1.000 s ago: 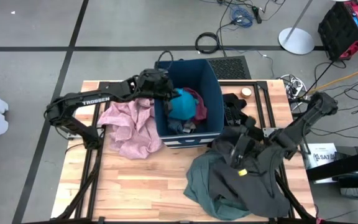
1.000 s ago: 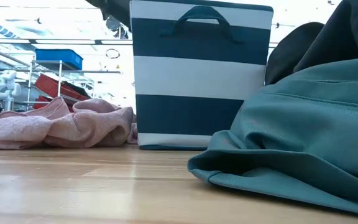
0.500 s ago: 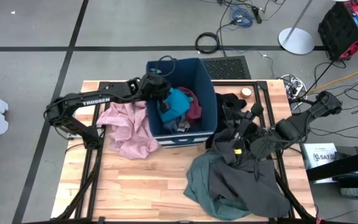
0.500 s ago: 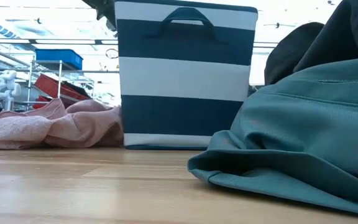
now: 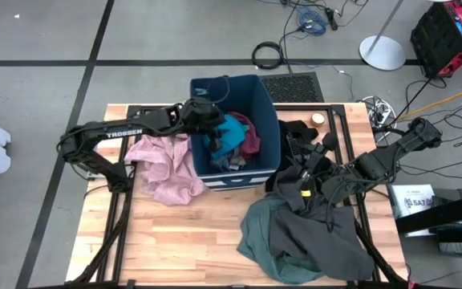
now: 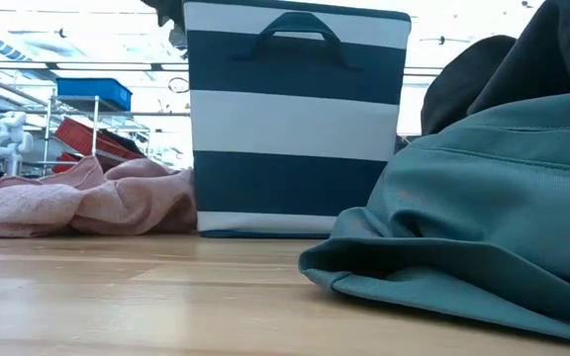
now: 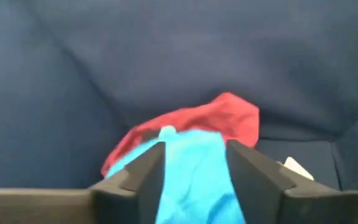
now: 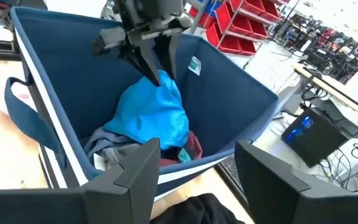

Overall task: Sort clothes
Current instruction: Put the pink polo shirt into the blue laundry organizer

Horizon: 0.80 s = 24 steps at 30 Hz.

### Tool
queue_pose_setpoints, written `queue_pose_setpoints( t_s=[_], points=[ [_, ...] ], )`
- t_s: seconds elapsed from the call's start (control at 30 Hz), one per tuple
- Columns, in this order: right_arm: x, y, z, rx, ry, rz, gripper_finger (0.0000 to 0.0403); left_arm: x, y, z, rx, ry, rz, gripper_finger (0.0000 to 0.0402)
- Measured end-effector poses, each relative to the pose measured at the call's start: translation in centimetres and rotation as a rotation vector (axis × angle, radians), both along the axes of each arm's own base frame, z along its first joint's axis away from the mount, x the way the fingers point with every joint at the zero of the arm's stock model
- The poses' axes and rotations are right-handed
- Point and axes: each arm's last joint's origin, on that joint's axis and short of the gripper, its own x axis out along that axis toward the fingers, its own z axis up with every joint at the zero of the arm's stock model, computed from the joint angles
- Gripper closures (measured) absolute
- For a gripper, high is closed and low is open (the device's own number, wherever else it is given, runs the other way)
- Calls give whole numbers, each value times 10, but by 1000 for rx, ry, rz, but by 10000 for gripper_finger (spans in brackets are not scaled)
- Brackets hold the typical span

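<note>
The left gripper (image 8: 156, 68), fingers parted around the blue cloth (image 8: 151, 115), hangs inside the bin (image 5: 267, 128). It should lift straight out so nothing snags

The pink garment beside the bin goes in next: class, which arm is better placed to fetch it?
Probably the left: its gripper hangs over the bin beside the pink garment; the right gripper is across the bin.
</note>
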Motion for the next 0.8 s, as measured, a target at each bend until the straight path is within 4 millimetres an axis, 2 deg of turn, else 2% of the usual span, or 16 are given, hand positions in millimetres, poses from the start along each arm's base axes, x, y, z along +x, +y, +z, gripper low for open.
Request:
queue_pose_setpoints(
  t_s=[0.07,0.2,0.33,0.47,0.63,0.8],
  points=[
    [0,0,0,-2,2,1,206,2,-4,13,39,-4,12,194],
    [0,0,0,-10,5,5,206,-2,-14,58,107,-63,29,168],
    [1,1,2,-17,1,10,206,-17,-28,104,142,-151,24,164],
    [4,2,5,-37,-2,25,206,-42,-42,133,167,-178,51,164],
    [5,3,7,-56,1,38,206,-79,-53,137,143,-82,233,164],
    [5,3,7,-47,-3,43,206,-113,-64,118,-6,83,354,164]
  ],
)
